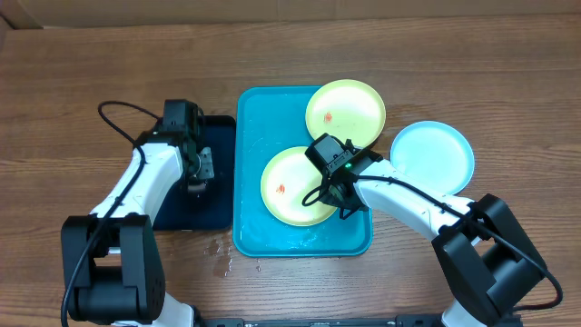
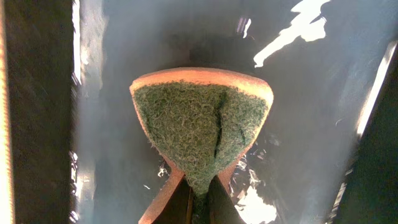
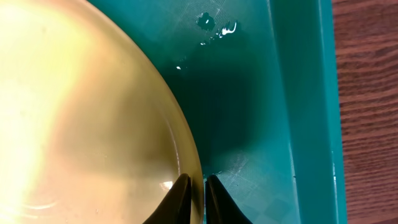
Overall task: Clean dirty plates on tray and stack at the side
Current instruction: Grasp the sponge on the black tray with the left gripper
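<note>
On the table (image 1: 91, 73), centre: tray (image 1: 243, 182), wet, with a black tray (image 1: 213, 213) just beside its left rim. Water droplets (image 1: 222, 259) lie on the wood off the tray's near left corner.

Left gripper (image 1: 198, 171) stands over the black tray. Seen from the left wrist, its fingers (image 2: 171, 199) are pressed together on a sponge (image 2: 202, 121). The sponge is green scouring pad with an orange backing, and it is folded into a wedge above the dark, glossy floor.

Right arm reaches across the tray's right rim, and its wrist covers the place where the two yellow-green plates come closest. Whether they touch cannot be told.

Contents of the tray:
- Near plate (image 1: 286, 186): it lies in the middle and bears a small red-orange smear. Right gripper (image 1: 338, 198) pinches its right rim. In the right wrist view the two fingertips (image 3: 181, 193) close on the plate's edge (image 3: 93, 112), with wet tray floor (image 3: 249, 93) beside it.
- Far plate (image 1: 349, 104): it sits at the far right corner, slightly overhanging the rim, and also bears a smear.

Outside the tray: blue plate (image 1: 431, 154), alone on the table to the right, near the tray but apart from it.
</note>
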Robot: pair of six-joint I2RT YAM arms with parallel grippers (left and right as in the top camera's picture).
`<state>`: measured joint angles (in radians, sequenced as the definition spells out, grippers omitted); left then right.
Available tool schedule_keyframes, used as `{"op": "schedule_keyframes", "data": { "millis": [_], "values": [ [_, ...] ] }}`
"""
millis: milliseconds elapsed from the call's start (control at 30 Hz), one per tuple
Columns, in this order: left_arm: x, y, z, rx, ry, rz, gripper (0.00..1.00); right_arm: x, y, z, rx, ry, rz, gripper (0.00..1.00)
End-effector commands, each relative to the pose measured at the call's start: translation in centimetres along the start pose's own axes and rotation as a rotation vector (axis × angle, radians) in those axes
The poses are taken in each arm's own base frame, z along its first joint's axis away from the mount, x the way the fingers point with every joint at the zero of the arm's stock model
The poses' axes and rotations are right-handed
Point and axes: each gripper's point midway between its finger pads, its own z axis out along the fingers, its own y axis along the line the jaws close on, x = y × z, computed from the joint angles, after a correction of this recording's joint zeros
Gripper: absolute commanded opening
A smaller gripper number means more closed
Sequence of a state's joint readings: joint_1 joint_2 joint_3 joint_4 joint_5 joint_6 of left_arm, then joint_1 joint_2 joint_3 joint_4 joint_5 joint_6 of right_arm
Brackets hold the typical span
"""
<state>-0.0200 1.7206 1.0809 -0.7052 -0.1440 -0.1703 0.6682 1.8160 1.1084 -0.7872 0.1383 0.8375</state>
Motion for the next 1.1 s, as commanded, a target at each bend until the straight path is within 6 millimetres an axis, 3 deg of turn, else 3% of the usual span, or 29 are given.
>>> {"op": "schedule_keyframes", "data": {
  "millis": [0, 300, 733, 867, 1067],
  "values": [
    [-0.8, 0.0, -0.4, -0.013, -0.014, 0.043, 0.04, -0.4, -0.1, -0.5, -0.006, -0.02, 0.004, 0.11],
    [1.1, 0.2, 0.6, -0.022, 0.034, 0.019, 0.04, -0.4, -0.1, -0.5, -0.006, -0.019, 0.004, 0.12],
    [4.5, 0.3, 4.1, -0.022, 0.036, -0.003, 0.04, -0.4, -0.1, -0.5, -0.006, -0.02, 0.004, 0.12],
    [4.0, 0.3, 3.7, -0.022, 0.034, -0.003, 0.04, -0.4, 0.0, -0.5, -0.006, -0.02, 0.004, 0.12],
    [2.0, 0.3, 1.3, -0.022, 0.038, -0.002, 0.04, -0.4, -0.1, -0.5, -0.004, -0.023, 0.004, 0.12]
  ]
}}
